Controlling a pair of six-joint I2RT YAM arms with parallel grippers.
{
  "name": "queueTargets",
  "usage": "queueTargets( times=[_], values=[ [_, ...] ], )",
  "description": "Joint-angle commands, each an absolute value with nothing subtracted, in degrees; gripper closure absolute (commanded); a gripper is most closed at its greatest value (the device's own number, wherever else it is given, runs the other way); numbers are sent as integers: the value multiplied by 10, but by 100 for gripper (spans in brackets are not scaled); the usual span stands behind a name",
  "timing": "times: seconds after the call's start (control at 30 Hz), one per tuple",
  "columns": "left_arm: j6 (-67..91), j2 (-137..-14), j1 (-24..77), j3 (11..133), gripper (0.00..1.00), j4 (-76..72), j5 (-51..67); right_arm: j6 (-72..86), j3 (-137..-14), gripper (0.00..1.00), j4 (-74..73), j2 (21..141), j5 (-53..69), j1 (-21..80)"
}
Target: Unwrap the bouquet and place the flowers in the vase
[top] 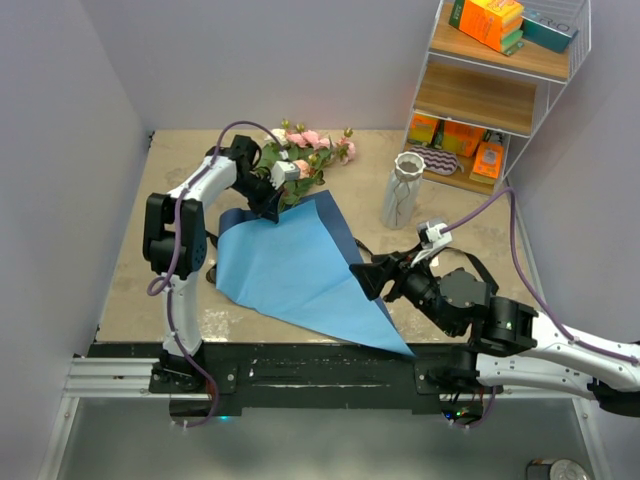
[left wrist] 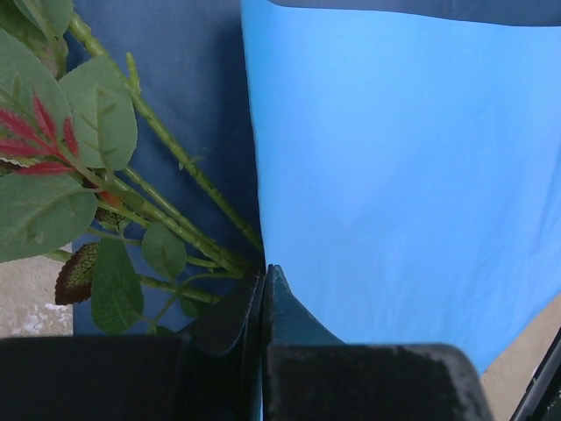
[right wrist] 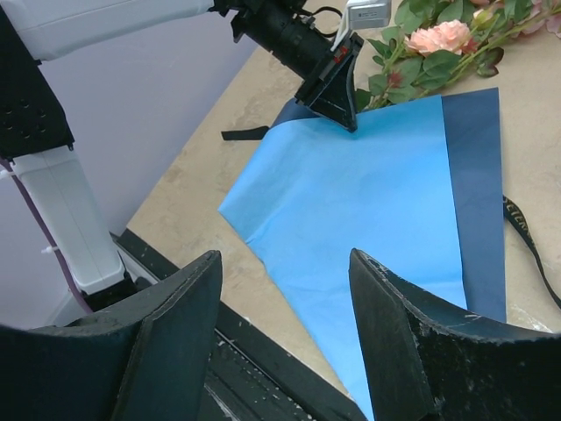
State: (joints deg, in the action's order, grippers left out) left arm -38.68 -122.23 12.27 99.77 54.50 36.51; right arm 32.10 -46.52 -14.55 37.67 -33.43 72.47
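The bouquet lies unwrapped: the blue paper (top: 290,265) is spread on the table with one edge lifted, and the flowers (top: 310,150) rest at its far edge, heads toward the back wall. In the left wrist view the green stems (left wrist: 175,153) run down to the fingertips beside the light blue sheet (left wrist: 394,175). My left gripper (left wrist: 265,270) is shut at the paper's top edge, which runs into the jaw line right where the stems end. My right gripper (right wrist: 285,256) hovers open above the paper's near right side with nothing between its fingers. The ribbed whitish vase (top: 405,190) stands upright at the right.
A wire shelf (top: 490,110) with orange boxes stands at the back right, just behind the vase. A black ribbon (right wrist: 526,237) lies on the table along the paper's right edge. Walls close in the left and back sides.
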Motion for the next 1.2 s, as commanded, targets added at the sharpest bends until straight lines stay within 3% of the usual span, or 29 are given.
queueTargets(
  times=[0.0, 0.37, 0.63, 1.17],
  values=[
    [-391, -1180, 132, 1015, 100, 546, 367, 320, -478, 37, -124, 381, -333, 725],
    [-431, -1067, 141, 974, 100, 603, 409, 306, -514, 37, -147, 388, -347, 725],
    [-522, -928, 148, 933, 100, 754, 486, 287, -558, 38, -156, 441, -364, 725],
    [-552, -606, 261, 730, 93, 755, 436, 251, -647, 39, -154, 535, -377, 725]
  ],
)
